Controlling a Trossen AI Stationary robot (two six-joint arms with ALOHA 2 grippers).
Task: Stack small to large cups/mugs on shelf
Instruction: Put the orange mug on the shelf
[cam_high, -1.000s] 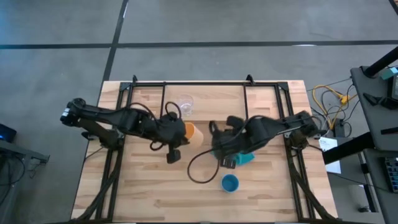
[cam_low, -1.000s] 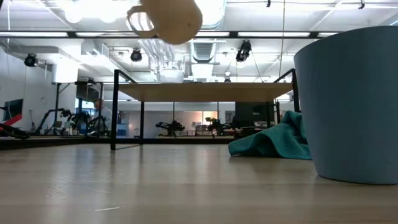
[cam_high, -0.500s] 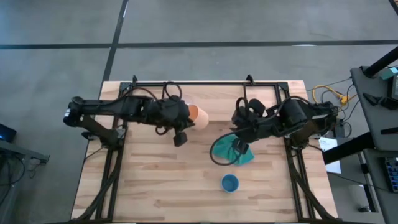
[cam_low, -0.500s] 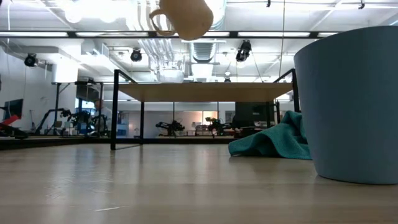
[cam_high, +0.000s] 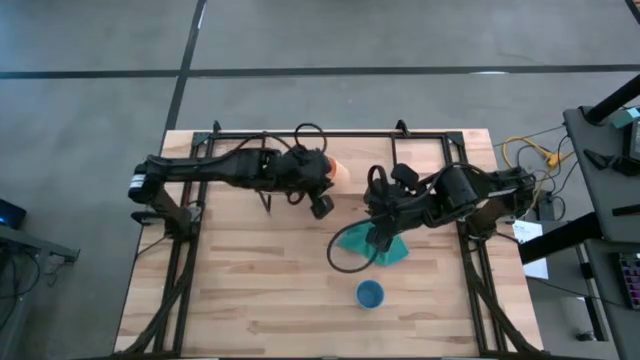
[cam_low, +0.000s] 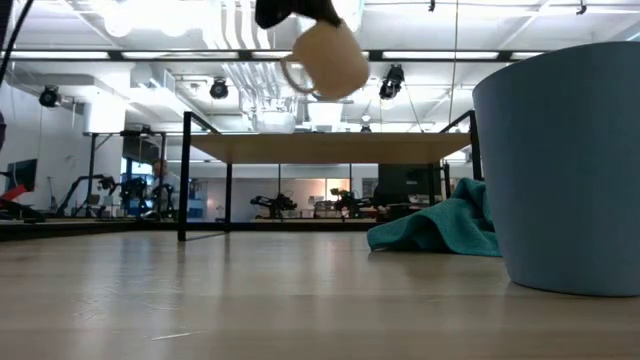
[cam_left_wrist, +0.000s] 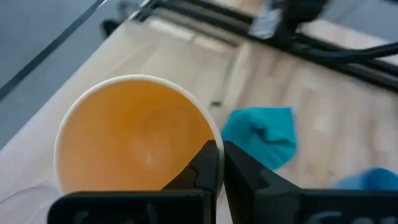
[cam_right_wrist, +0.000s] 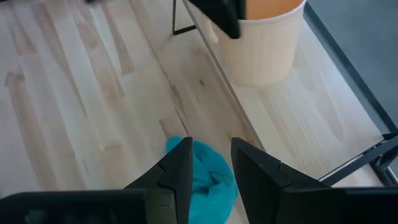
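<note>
My left gripper (cam_high: 322, 196) is shut on the mug (cam_high: 337, 170), which is cream outside and orange inside, and holds it in the air over the light-wood shelf (cam_high: 420, 150). In the low view the mug (cam_low: 330, 60) hangs above the shelf plank (cam_low: 320, 148). The blue cup (cam_high: 370, 294) stands on the tabletop near the near edge and fills the right of the low view (cam_low: 570, 170). My right gripper (cam_right_wrist: 208, 165) is open above the teal cloth (cam_right_wrist: 208, 177). The glass cup is hidden, probably under my left arm. My left gripper holds the mug by its rim (cam_left_wrist: 214, 140), one finger (cam_left_wrist: 205, 165) inside and one (cam_left_wrist: 242, 171) outside the wall. It comes from above. The mug is lifted clear and hangs tilted below the gripper, its handle (cam_low: 295, 75) to one side.
The teal cloth (cam_high: 372, 245) lies crumpled on the tabletop between the shelf and the blue cup. A black cable loops from my right arm over it (cam_high: 345, 262). Black shelf legs (cam_low: 183, 175) stand at the sides.
My left gripper has carried the mug toward the table's far edge and to the right, over the shelf; in the low view the mug has shifted right and tipped. My right arm has drawn back toward the right edge, with its gripper now over the teal cloth.
</note>
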